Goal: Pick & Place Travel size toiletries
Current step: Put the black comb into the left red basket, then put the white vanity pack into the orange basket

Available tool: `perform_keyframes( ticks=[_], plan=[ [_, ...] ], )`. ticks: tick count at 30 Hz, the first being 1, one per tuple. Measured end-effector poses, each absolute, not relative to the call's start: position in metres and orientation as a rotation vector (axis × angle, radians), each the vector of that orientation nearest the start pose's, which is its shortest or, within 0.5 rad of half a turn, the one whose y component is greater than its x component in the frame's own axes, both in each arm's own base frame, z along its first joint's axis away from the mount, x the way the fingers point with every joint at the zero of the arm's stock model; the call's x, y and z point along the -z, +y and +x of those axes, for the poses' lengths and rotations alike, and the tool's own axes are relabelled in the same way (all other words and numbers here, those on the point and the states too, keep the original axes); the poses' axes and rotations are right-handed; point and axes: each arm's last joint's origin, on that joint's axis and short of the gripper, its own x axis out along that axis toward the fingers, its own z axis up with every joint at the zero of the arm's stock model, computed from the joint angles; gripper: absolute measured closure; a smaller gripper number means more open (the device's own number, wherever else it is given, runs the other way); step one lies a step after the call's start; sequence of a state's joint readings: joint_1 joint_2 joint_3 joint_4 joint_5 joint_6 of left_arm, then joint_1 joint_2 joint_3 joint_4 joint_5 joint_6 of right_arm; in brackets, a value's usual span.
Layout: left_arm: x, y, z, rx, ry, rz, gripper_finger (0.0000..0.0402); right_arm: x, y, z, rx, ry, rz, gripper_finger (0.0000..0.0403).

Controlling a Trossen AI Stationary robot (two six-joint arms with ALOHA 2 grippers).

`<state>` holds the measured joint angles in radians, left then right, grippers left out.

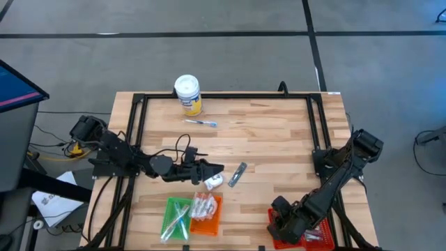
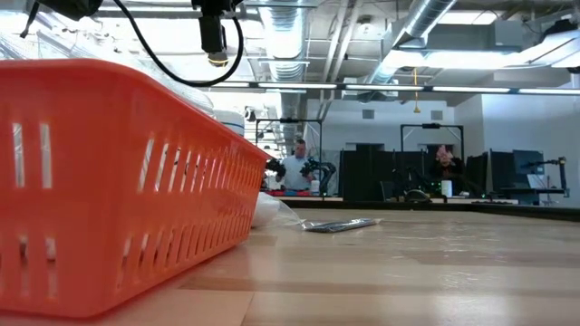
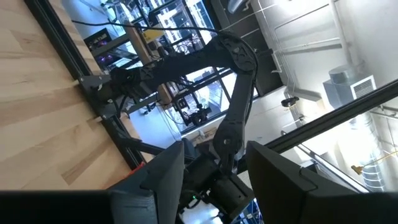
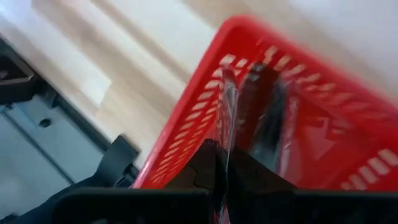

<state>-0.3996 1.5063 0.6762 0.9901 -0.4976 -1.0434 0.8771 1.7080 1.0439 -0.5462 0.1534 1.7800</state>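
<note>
Hovering over the wooden bench (image 1: 279, 139), the left end effector (image 1: 212, 169) has its fingers spread with nothing between them, far higher than a white packet (image 1: 213, 182). Nearby lie a green tray (image 1: 175, 217) and an orange tray (image 1: 206, 213), both holding toiletries, with a silvery piece (image 1: 237, 174) just beyond the white packet. Farther right, the right end effector (image 1: 284, 222) is clenched above the red tray (image 4: 298, 118), where dark tubes (image 4: 264, 118) lie.

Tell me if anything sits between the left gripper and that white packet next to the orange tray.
Nothing visible does. In the high view the left gripper, fingers open, overlaps the white packet's edge, with nothing visible between them. The silvery packet lies off to one side, and the orange tray sits beyond the packet.
</note>
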Motion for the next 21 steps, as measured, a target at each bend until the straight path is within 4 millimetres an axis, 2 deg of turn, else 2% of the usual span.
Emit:
perform_keyframes(
  ticks=[8, 21],
  plan=[
    [-0.2417, -0.1066, 0.2855, -0.010, -0.183, -1.111, 0.0234, -0.1713, 0.2443, 0.2076, 0.442, 1.195, 0.939, 0.0382],
    [-0.2417, -0.1066, 0.2855, -0.009, -0.183, -1.111, 0.0234, -0.1760, 0.2429, 0.2064, 0.441, 1.191, 0.953, 0.0276]
  ],
)
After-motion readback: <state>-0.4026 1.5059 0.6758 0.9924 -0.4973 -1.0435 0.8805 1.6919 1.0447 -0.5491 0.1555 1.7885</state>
